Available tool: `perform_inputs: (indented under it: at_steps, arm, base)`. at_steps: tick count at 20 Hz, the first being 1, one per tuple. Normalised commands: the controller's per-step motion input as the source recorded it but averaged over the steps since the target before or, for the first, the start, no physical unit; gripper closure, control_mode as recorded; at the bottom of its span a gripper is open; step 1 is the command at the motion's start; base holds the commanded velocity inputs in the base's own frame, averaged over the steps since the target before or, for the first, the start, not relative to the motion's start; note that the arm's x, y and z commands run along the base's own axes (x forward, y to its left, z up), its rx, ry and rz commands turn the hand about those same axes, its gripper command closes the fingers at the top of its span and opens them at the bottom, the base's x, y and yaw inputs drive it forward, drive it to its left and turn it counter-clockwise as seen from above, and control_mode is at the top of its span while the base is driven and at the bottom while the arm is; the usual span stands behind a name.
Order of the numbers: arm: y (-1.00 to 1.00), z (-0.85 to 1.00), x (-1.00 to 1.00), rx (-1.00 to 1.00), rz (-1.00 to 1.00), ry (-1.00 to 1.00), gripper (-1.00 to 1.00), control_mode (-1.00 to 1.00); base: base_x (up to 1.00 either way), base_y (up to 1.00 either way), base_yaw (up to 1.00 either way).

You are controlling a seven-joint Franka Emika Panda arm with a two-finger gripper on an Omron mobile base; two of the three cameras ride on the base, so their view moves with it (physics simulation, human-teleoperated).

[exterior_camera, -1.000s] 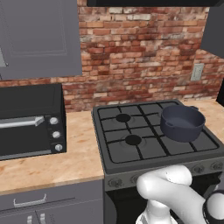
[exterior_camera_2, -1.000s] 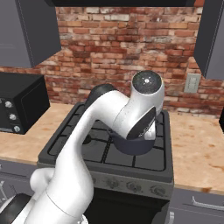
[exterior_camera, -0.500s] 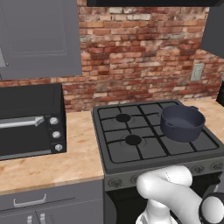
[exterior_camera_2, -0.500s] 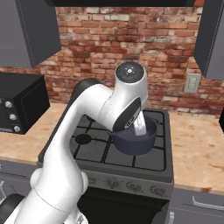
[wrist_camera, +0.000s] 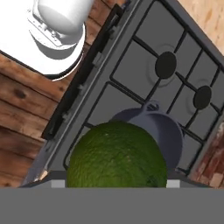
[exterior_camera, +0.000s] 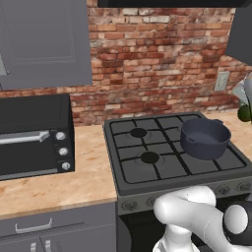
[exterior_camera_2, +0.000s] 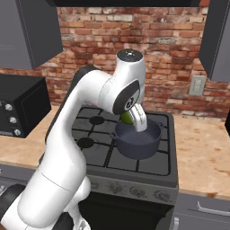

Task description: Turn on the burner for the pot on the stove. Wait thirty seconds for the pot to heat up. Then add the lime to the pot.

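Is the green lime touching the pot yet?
Apart. In the hand view the lime sits up in the gripper, with the pot lying farther below it on the stove.

The deep dark blue-grey metal pot (exterior_camera: 205,138) stands on the near right grate of the dark grey gas stove (exterior_camera: 147,167), mouth open upward with nothing over it but the gripper's round green lime (wrist_camera: 117,156). The left burners are bare. A black countertop oven (exterior_camera: 34,135) blocks the far left counter; red brick wall (exterior_camera: 157,59) closes the far side.
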Motion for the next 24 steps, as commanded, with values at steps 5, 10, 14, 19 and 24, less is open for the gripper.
perform_inputs:
  at_steps: [5,10,14,19,24]
  arm:
    - [0.09,-0.03,0.26,0.00,0.15,0.17,1.00,-1.00]
    - [0.05,-0.16,0.26,0.00,0.11,0.02,1.00,-1.00]
    - [0.03,-0.32,0.27,0.00,0.08,0.00,1.00,-1.00]
    - [0.07,-0.43,0.32,0.00,0.06,0.00,1.00,-1.00]
    - [0.04,-0.40,0.35,0.00,0.02,0.04,1.00,-1.00]
  base:
    - [0.00,0.00,0.00]
    - [0.00,0.00,0.00]
    - [0.00,0.00,0.00]
    - [0.00,0.00,0.00]
    - [0.00,0.00,0.00]
